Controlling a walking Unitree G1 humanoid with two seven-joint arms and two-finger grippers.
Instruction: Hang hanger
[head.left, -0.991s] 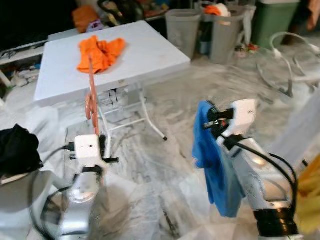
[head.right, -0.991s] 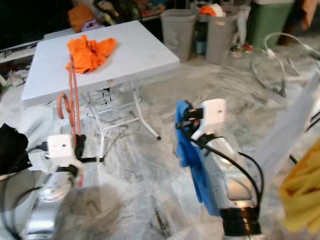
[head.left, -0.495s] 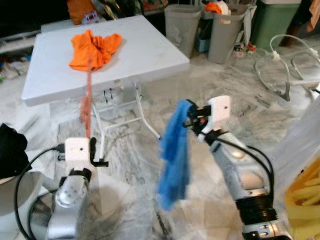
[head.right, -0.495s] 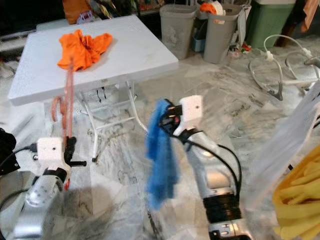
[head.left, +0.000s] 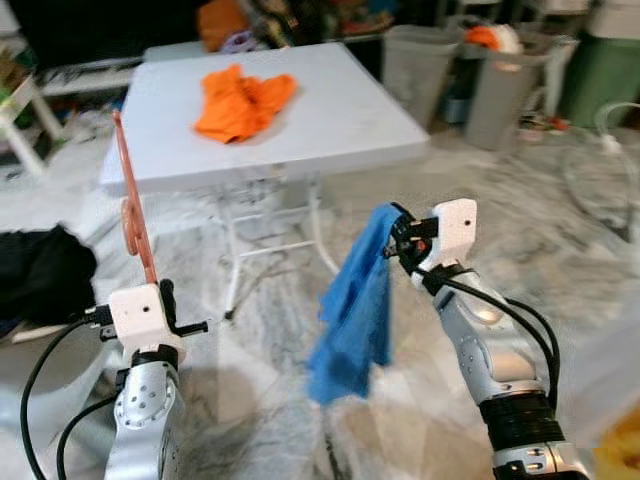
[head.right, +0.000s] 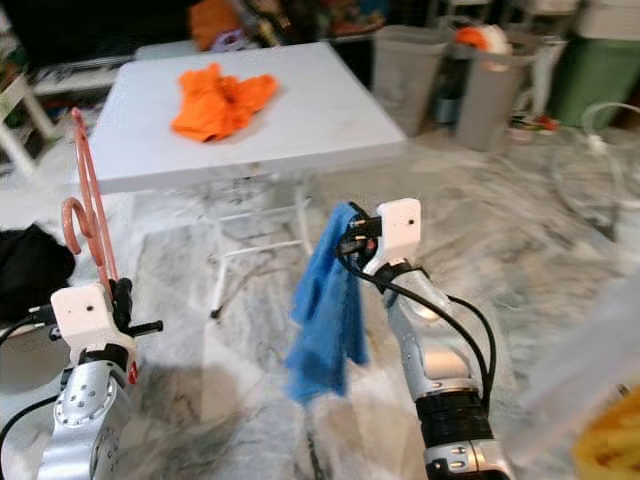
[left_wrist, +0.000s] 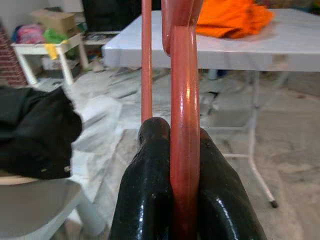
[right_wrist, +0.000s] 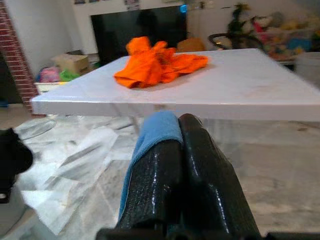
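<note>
Table (head.left: 330, 120), white and folding, stands ahead of both grippers, with an orange garment (head.left: 240, 100) lying near its middle. Black clothing (head.left: 40, 275) lies left of the left gripper. Blue cloth (head.left: 355, 305) hangs straight down from the right gripper (head.left: 400, 240), whose fingers are clamped on its top edge. Hanger (head.left: 133, 205), salmon red, stands with its long axis near vertical, rising above the left gripper (head.left: 160, 295), fingers pinched on its lower end.
</note>
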